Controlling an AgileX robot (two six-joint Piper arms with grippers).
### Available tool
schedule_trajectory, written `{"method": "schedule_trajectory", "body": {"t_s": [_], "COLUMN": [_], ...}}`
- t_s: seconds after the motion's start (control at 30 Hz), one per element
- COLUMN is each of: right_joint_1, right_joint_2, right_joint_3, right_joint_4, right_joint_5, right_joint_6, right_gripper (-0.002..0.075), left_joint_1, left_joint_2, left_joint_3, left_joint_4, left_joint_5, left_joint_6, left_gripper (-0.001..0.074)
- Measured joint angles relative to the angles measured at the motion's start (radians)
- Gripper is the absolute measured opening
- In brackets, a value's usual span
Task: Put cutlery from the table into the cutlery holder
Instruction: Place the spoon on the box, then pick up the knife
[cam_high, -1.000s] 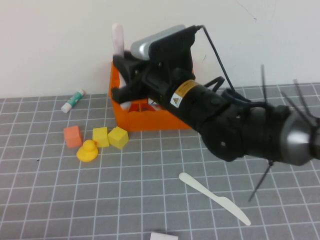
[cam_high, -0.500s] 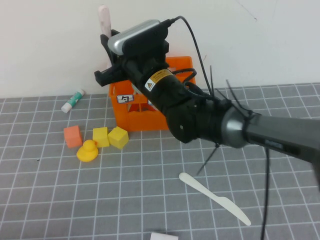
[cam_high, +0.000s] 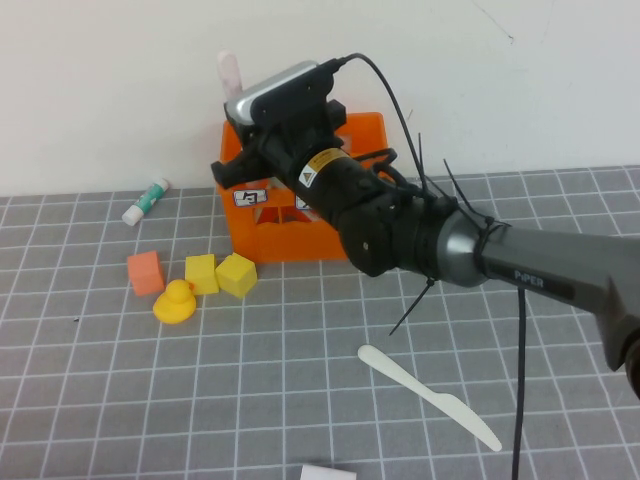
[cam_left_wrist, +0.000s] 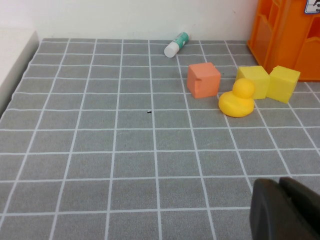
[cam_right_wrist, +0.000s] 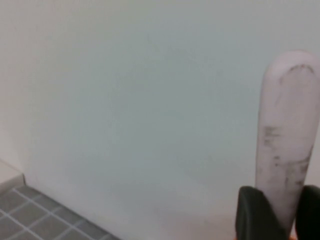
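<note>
Grey gridded surface (cam_high: 200, 380) | right claw (cam_right_wrist: 277, 200) over orange cutlery holder (cam_high: 365, 135) at far centre, clamped on upright pale pink spoon (cam_right_wrist: 287, 135) | cream-white knife (cam_high: 430, 397) near-right | left claw (cam_left_wrist: 285, 210) low at near left, grip unclear

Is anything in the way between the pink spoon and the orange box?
Nothing visible: the right end effector holds the pink spoon upright over the orange cutlery holder. The left end effector is low over the table.

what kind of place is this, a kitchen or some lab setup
Likely a robot test bench, not a kitchen: a grid-lined grey table, toy blocks, and the right hand holding a pink spoon over the orange crate; left hand parked.
</note>
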Motion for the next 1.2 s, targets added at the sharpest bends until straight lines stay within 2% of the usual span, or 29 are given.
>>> {"method": "schedule_trajectory", "body": {"t_s": [0.17,0.33,0.4,0.57,0.73,0.9,1.03,1.2], "right_joint_1": [-0.013,-0.017,-0.017,0.001,0.001,0.001,-0.006,-0.024], "right_joint_2": [0.000,-0.027,-0.073,-0.224,-0.297,-0.301,-0.286,-0.250], "right_joint_3": [0.000,0.000,0.000,-0.002,-0.006,-0.006,-0.004,0.056], "right_joint_4": [0.000,-0.040,-0.112,-0.243,-0.258,-0.220,-0.137,-0.099], "right_joint_5": [0.039,0.102,0.228,0.727,1.197,1.575,1.713,1.699], "right_joint_6": [0.014,0.035,0.039,0.026,-0.059,-0.245,-0.320,-0.334], "right_gripper": [0.0267,0.0286,0.0286,0.0286,0.0286,0.0286,0.0286,0.0286], "left_joint_1": [0.000,0.000,0.000,0.000,0.000,0.000,0.000,0.000], "left_joint_2": [0.000,0.000,0.000,0.000,0.000,0.000,0.000,0.000], "left_joint_3": [0.000,0.000,0.000,0.000,0.000,0.000,0.000,0.000], "left_joint_4": [0.000,0.000,0.000,0.000,0.000,0.000,0.000,0.000], "left_joint_5": [0.000,0.000,0.000,0.000,0.000,0.000,0.000,0.000], "left_joint_6": [0.000,0.003,0.003,0.003,0.003,0.003,0.003,0.003], "left_gripper": [-0.0001,-0.0001,-0.0001,-0.0001,-0.0001,-0.0001,-0.0001,-0.0001]}}
